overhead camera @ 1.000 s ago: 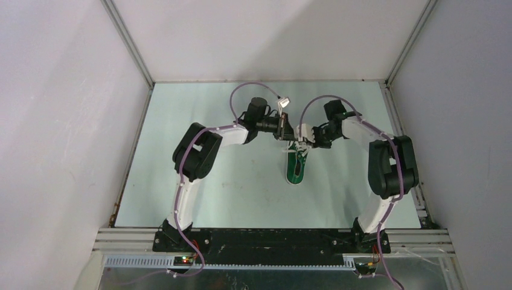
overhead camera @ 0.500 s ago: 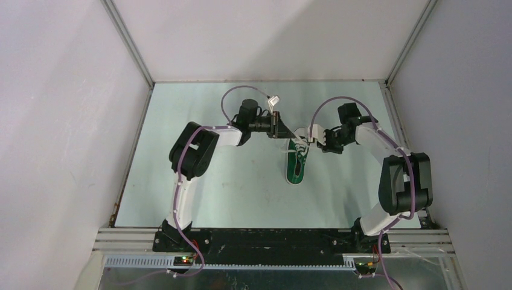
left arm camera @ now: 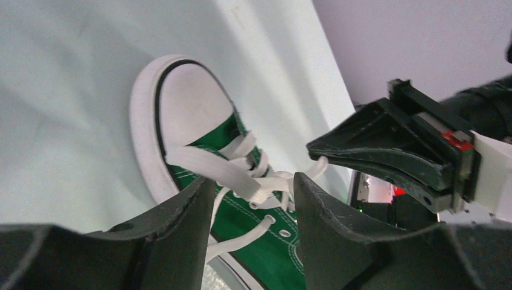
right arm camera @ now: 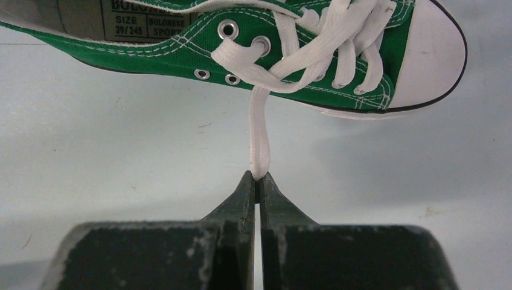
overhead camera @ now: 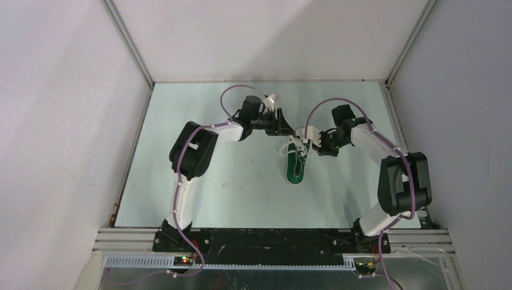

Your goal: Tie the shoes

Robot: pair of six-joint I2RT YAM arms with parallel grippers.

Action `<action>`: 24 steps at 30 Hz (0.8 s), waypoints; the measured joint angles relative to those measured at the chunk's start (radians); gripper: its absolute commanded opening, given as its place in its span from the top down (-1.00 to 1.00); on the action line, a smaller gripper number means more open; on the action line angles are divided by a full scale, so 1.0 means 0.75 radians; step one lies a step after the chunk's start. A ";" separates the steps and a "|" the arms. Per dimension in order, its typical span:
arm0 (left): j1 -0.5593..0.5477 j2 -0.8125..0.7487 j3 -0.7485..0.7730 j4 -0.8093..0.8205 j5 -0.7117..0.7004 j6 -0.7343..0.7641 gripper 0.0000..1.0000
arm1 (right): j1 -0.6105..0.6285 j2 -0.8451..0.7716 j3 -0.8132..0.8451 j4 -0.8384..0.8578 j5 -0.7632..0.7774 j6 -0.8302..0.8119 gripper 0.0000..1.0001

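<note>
Sneaker (overhead camera: 296, 168) flat on tabletop (overhead camera: 211, 181), toe far from bases. Right pincer (right arm camera: 258, 179) clamped on lace (right arm camera: 259, 136). Left pincer (left arm camera: 253, 196) apart above sneaker's toe end.

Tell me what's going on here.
Two robot arms are working on a green sneaker lying on the table. The right gripper is shut on the end of one white lace, which runs straight out from the shoe's side. The left gripper is open, its fingers straddling the crossed laces behind the toe cap. No bow is tied yet.
</note>
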 measured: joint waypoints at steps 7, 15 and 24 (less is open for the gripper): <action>-0.007 0.020 0.031 -0.118 -0.105 0.007 0.81 | 0.009 0.000 0.001 0.003 0.015 0.020 1.00; -0.008 0.013 0.025 -0.147 -0.160 0.067 1.00 | -0.022 -0.012 -0.002 -0.003 0.029 0.040 1.00; 0.033 -0.116 -0.037 -0.270 -0.207 0.205 1.00 | -0.332 -0.198 -0.003 -0.041 0.038 0.204 1.00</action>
